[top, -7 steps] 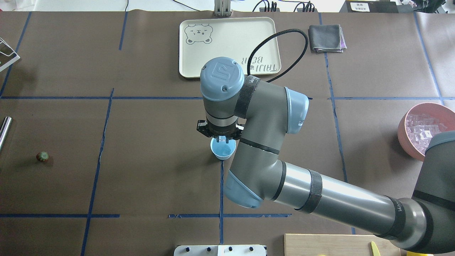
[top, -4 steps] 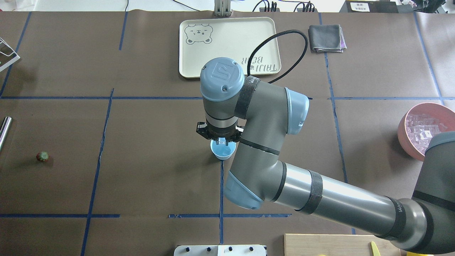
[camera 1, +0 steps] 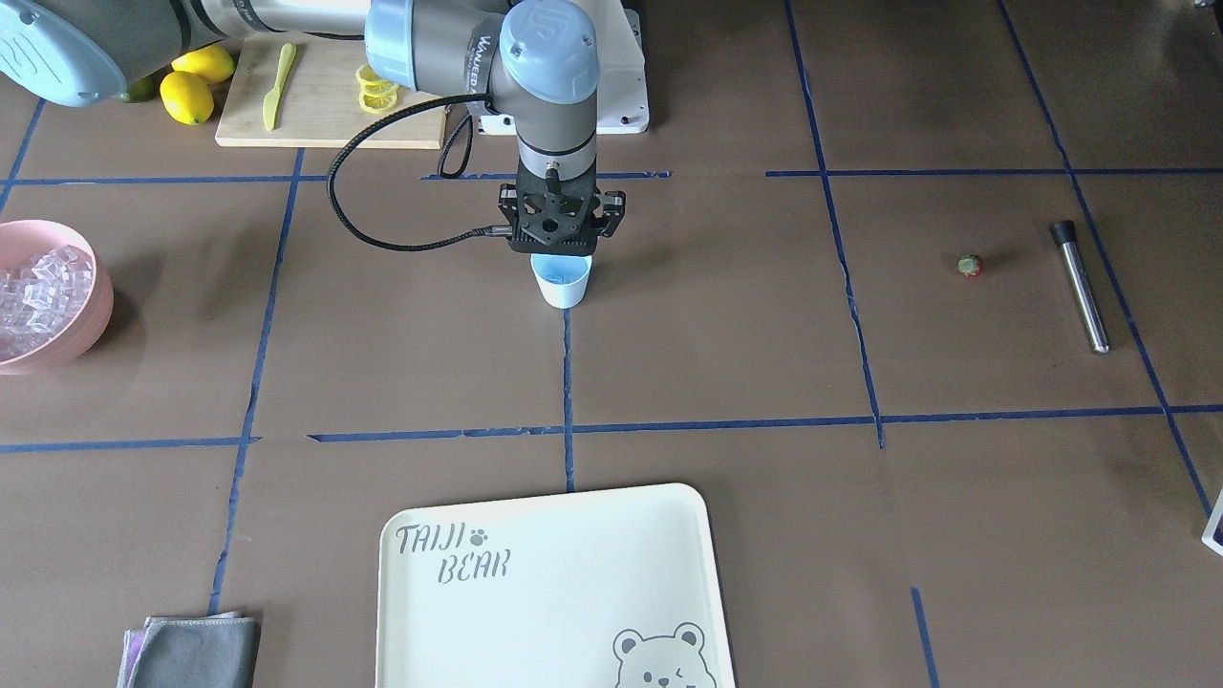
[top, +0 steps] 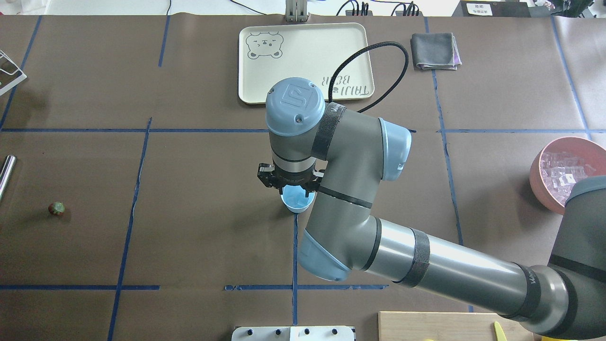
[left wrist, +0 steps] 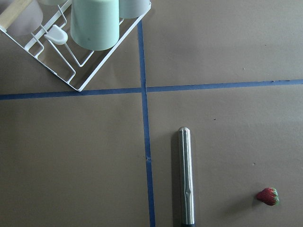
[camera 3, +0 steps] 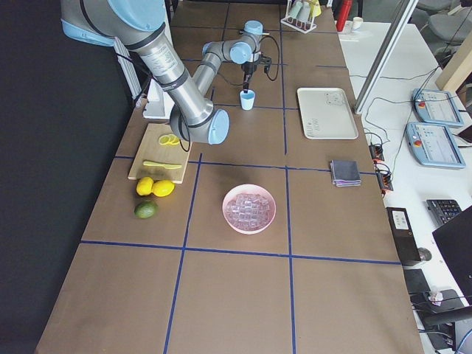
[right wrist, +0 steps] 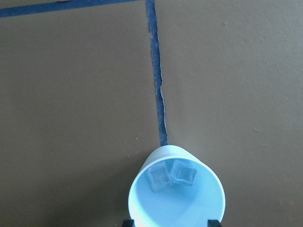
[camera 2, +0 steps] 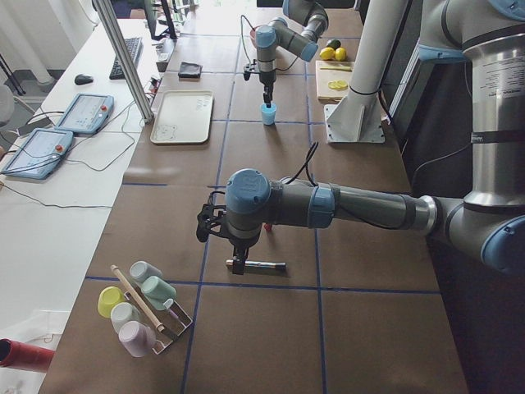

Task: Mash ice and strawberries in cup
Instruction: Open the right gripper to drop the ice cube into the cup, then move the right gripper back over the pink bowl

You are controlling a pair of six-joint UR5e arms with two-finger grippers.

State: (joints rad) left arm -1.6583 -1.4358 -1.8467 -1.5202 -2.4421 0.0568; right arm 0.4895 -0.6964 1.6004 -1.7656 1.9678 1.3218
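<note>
The light-blue cup stands at the table's middle, also in the overhead view. In the right wrist view the cup holds two clear ice cubes. My right gripper hangs straight above it, open and empty, its fingertips either side of the rim; it also shows from the front. More ice fills the pink bowl. The tiny strawberry lies on the table beside a steel muddler. My left gripper hovers over the muddler; it is open and empty.
A cream tray and a grey cloth lie at the far side. A cutting board with lemon slices and a knife, lemons and a lime sit near the robot base. A cup rack stands by the muddler.
My right gripper has stayed almost in place above the cup. The cup, strawberry and muddler have not moved.
</note>
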